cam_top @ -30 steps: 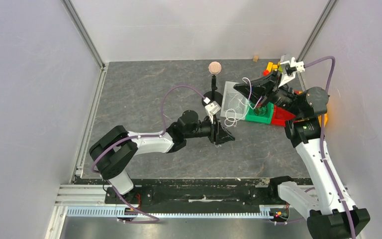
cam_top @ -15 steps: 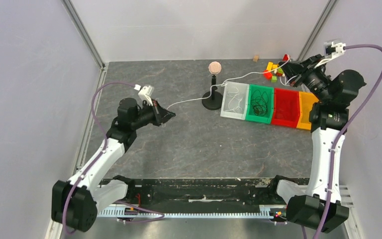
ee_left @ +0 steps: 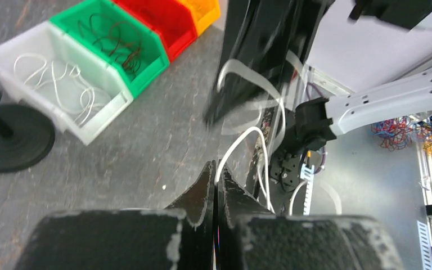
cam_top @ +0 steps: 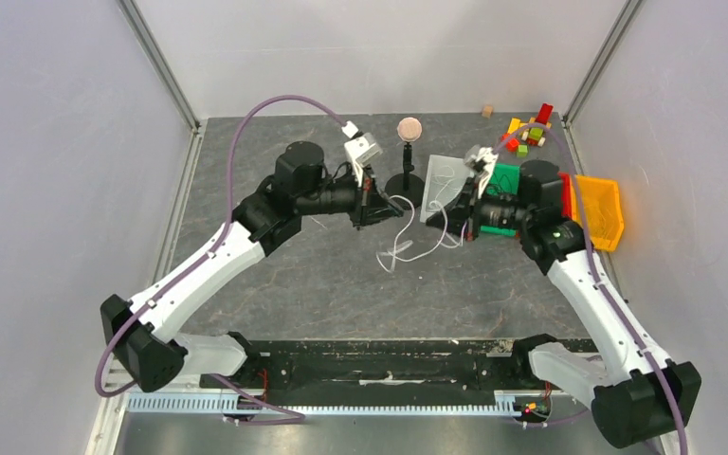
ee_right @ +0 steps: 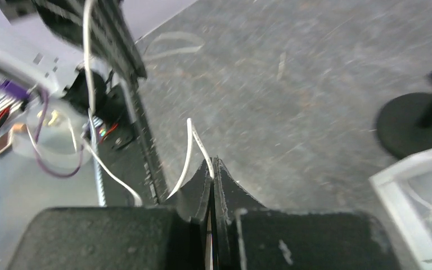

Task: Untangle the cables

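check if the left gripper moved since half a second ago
Yes. The left gripper has swung right, from well left of the black stand to just beside its base, and is pinching the white cable.

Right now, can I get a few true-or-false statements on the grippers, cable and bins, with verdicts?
The left gripper and right gripper are each shut on the white cable. True.
The green bin is empty. False: dark cables lie in it.
The white bin holds white cables. True.
The orange bin stands beside the white bin. False: the green bin and red bin stand between them.
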`<control>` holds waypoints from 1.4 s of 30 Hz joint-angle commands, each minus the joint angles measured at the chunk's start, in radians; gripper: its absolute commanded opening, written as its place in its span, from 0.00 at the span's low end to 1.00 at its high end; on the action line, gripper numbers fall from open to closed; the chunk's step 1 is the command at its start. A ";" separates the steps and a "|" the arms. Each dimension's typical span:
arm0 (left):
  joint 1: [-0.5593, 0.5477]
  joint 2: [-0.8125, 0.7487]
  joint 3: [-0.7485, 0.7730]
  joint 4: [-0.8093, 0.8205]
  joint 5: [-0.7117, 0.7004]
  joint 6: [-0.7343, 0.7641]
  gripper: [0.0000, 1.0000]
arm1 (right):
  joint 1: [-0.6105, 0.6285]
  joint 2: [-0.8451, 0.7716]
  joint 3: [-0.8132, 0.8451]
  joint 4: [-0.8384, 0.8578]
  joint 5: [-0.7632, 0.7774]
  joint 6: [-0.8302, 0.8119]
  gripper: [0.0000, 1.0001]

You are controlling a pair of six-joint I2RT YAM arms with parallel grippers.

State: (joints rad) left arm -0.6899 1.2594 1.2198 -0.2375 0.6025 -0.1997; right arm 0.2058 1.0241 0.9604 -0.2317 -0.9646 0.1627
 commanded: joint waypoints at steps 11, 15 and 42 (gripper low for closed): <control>-0.094 0.140 0.123 -0.107 -0.107 0.072 0.02 | 0.172 -0.055 -0.025 0.112 0.103 -0.028 0.17; -0.100 0.159 0.127 -0.090 -0.079 0.050 0.02 | 0.176 -0.047 -0.025 0.110 0.109 -0.045 0.33; -0.094 0.103 0.024 -0.039 -0.117 0.156 0.02 | 0.175 0.007 0.019 0.019 -0.044 -0.005 0.35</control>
State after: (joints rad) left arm -0.7902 1.4120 1.2552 -0.3195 0.4988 -0.1143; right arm 0.3779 1.0306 0.9234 -0.1947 -0.9817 0.1864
